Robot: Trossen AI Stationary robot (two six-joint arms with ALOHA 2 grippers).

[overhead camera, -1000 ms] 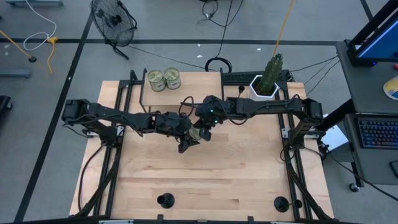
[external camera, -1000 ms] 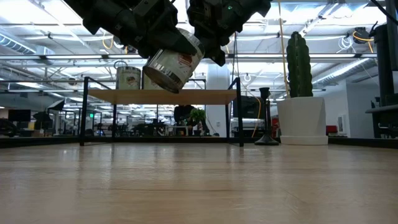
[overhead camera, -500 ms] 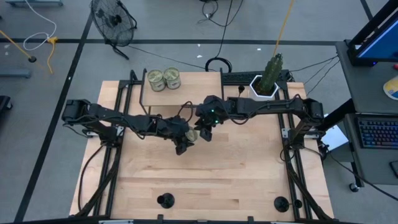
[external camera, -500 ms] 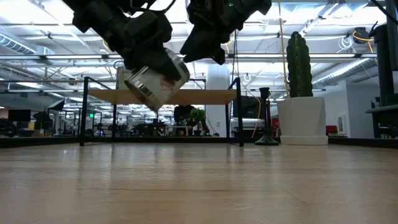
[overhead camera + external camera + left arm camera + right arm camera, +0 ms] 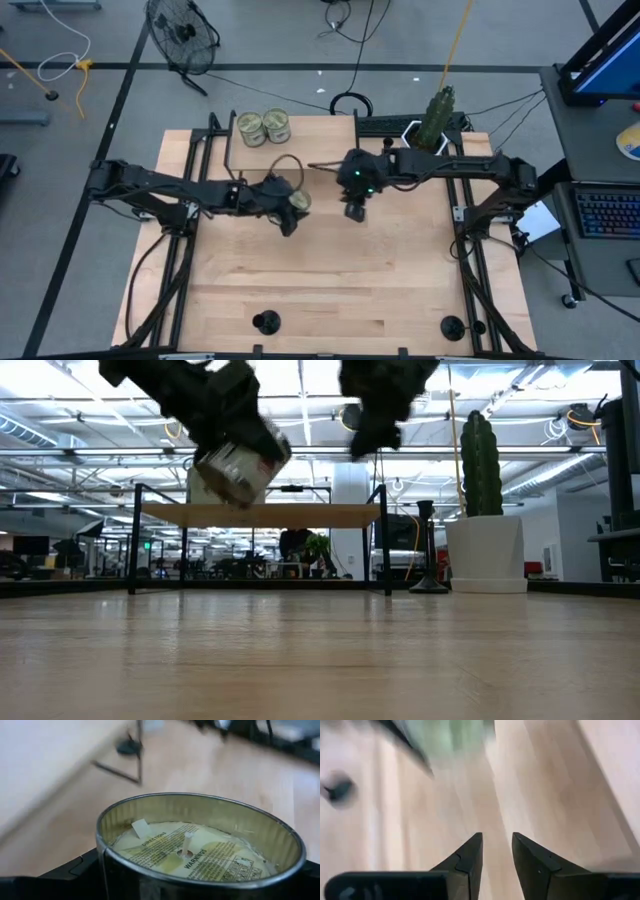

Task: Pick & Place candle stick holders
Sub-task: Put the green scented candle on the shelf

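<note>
My left gripper (image 5: 288, 208) is over the table's middle, shut on a metal candle tin (image 5: 298, 201) that fills the left wrist view (image 5: 200, 845) and hangs high in the low view (image 5: 238, 465). My right gripper (image 5: 354, 212) hovers to the right of the tin, well clear of it. Its fingers stand a narrow gap apart (image 5: 497, 845) with nothing between them. Two black candle stick holders (image 5: 266, 322) (image 5: 452, 326) stand on their round bases at the table's near edge. A third (image 5: 428, 550) stands beside the cactus pot. My left gripper pinches the tin's round side wall (image 5: 107, 870) between its two fingers, one on each side below the rim. The fingers come from the table's left, slanting down. The tin is lifted clear of the table and tilted, its open top toward the wrist camera.
A low wooden shelf (image 5: 260, 515) with two more tins (image 5: 262, 127) stands at the far left. A cactus in a white pot (image 5: 430, 128) stands at the far right. Bare wood lies between the arms and the near edge.
My right gripper has let go of the tin and drawn away toward the table's right edge and upward. My left gripper has carried the tin toward the table's left and far side, rising a little, and the tin has turned in the hold.
</note>
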